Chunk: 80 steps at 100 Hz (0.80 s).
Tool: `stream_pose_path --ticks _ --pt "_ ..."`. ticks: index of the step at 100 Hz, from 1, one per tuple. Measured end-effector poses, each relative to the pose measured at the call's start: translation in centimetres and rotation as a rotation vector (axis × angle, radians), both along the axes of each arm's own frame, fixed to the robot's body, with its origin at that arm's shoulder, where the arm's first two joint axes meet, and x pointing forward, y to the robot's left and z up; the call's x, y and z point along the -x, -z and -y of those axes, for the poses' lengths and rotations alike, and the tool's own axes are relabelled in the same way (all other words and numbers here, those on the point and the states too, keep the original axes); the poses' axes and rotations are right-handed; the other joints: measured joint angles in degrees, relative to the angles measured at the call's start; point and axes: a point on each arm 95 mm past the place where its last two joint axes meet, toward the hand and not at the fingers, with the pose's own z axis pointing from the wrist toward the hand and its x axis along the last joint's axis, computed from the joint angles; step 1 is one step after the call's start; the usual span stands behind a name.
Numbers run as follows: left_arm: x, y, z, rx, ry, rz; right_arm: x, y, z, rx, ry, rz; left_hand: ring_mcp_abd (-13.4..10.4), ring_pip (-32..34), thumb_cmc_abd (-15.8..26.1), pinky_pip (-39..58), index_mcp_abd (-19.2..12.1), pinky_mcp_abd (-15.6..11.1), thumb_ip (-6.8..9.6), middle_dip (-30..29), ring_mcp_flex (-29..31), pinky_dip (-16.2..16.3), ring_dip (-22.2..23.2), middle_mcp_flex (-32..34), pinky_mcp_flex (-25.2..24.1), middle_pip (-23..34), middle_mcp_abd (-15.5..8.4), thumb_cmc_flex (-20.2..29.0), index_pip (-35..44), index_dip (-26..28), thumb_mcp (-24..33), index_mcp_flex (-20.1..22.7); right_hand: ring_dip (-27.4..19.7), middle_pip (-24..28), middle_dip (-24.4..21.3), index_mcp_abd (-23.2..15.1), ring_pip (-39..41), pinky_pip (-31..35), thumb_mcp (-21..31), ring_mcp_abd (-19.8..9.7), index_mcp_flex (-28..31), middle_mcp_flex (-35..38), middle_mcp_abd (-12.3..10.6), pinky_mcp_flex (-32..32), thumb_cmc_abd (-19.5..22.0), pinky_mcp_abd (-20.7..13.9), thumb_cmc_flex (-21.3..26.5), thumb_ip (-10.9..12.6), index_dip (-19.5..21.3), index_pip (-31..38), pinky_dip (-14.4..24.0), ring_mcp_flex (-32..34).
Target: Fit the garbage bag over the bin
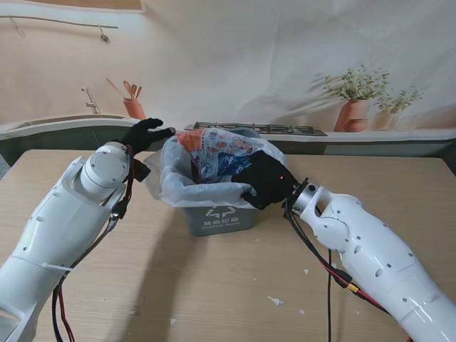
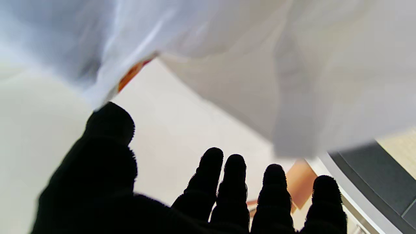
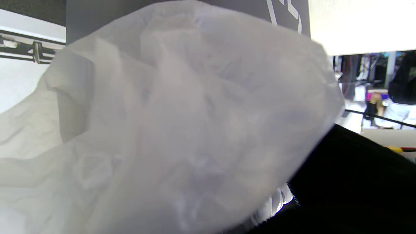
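the garbage bag sat in the bin at the desk centre, draped over the rim, judged partly fitted. right hand clamped the near-right bag edge; left hand was spread, holding nothing, at the far-left rim.

Place: lab/studio setup dressed as a kitchen
Backdrop: printed kitchen scene behind the table, wrinkled like fabric
Printed props: sink with faucet, utensil pot, gas hob, potted plants
Work surface: light wooden table
Rig: white robot arms, loose cables
Beyond set: right wrist view shows cluttered room, blurry
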Motion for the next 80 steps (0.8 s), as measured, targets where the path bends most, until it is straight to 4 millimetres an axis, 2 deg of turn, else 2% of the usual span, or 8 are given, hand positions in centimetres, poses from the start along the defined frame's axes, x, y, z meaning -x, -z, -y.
stream_pose_path --ticks 13,20,25,28,41,52,76,80 --pt "0.2 -0.7 0.0 0.103 -0.073 -0.006 0.0 0.0 -0.2 -0.005 0.004 -0.004 -0.11 -1.71 -0.16 -3.04 0.33 -0.9 0.0 -0.84 -0.22 0.49 -0.74 -0.32 -0.29 -0.85 0.02 -0.64 -1.7 -0.63 -2.31 0.47 0.2 0.47 0.65 0.98 1.81 0.3 0.02 0.75 0.11 1.08 0.74 0.07 -0.01 0.0 0.35 0.0 -0.5 0.0 0.0 0.8" --pt "0.5 -0.5 0.8 0.022 0.027 -0.104 0.0 0.0 -0.2 -0.01 0.008 -0.009 -1.68 -4.23 1.86 -4.95 0.14 -2.23 0.0 -2.35 -0.81 -1.07 -1.31 -0.97 0.29 -3.53 0.04 -1.24 -2.61 -1.13 -10.1 0.05 0.38 0.58 1.11 1.35 2.52 0.66 0.34 0.97 0.2 1.13 0.86 0.18 -0.05 0.0 0.37 0.0 -0.54 0.0 0.0 0.84" --pt "0.6 -0.2 1.1 -0.111 0.11 -0.14 0.0 0.0 -0.3 -0.014 0.01 -0.011 -1.98 -5.06 4.27 -5.79 0.29 -2.35 0.0 -2.77 -0.87 -2.99 -1.31 -1.21 0.6 -4.12 0.04 -3.76 -2.8 -1.41 -13.87 -0.06 0.39 0.62 1.31 1.97 2.73 1.09 0.62 1.34 0.64 1.79 1.32 0.69 -0.14 0.0 0.38 0.01 -0.69 0.0 0.0 1.48" --pt "0.5 -0.2 1.1 -0.138 0.127 -0.127 0.0 0.0 -0.3 -0.016 0.013 -0.011 -2.04 -5.58 3.75 -6.69 0.29 -2.42 0.0 -2.84 -0.87 -3.9 -1.31 -1.21 0.6 -4.21 0.04 -1.91 -2.87 -1.47 -14.06 -0.06 0.4 0.62 1.44 1.97 2.9 1.46 0.62 1.38 0.84 2.38 1.35 0.75 -0.25 0.02 0.38 0.01 -0.68 0.05 0.0 1.56" --pt "0.0 -0.7 0.8 -0.038 0.092 0.001 0.1 0.0 -0.4 -0.022 0.024 -0.01 -4.08 -8.22 9.57 -10.34 0.3 -3.7 0.0 -4.45 -1.4 -11.22 -3.48 -1.22 1.31 -5.6 0.04 -2.75 -5.02 -2.24 -14.6 -0.06 0.4 0.63 1.96 2.8 3.49 1.7 1.07 1.54 2.19 4.06 1.58 1.62 -1.17 0.06 0.38 0.01 -1.77 0.05 0.0 3.58" --pt "0.0 -1.1 1.3 -0.003 0.098 0.114 0.4 0.0 -0.6 -0.024 0.037 -0.007 -4.36 -8.75 9.59 -11.52 -1.43 -4.37 0.0 -5.12 -1.4 -16.63 -5.74 -1.22 1.96 -6.24 -0.01 -2.75 -5.08 -2.72 -14.61 -0.06 0.4 0.63 2.34 3.25 3.49 2.14 1.56 2.02 2.39 4.72 1.97 2.13 -1.67 0.09 0.38 0.01 -1.8 0.04 0.0 4.33" --pt "1.3 -2.1 1.8 0.094 0.122 0.237 0.6 0.0 -0.9 -0.028 0.064 -0.003 -3.47 -7.11 5.84 -11.46 -3.11 -4.23 0.0 -3.64 -1.4 -15.91 -3.38 -1.22 1.68 -2.78 -0.03 1.01 -1.8 -0.79 -14.24 2.74 0.4 0.65 3.02 3.4 4.05 2.24 1.59 2.05 2.89 4.77 2.02 2.24 -1.74 0.11 0.38 0.01 -2.24 0.01 0.07 4.36" --pt "1.7 -2.4 2.0 0.085 0.14 0.285 0.6 0.0 -1.0 -0.028 0.069 -0.003 -2.99 -6.01 2.68 -11.39 -3.63 -4.2 0.0 -2.44 -1.4 -13.63 -2.11 -1.2 1.42 -0.93 -0.03 0.01 -0.16 -0.04 -5.35 4.13 0.4 0.65 3.23 3.4 4.12 2.24 1.59 2.06 2.9 4.77 2.02 2.24 -1.74 0.12 0.33 0.01 -2.24 0.01 0.07 4.36"
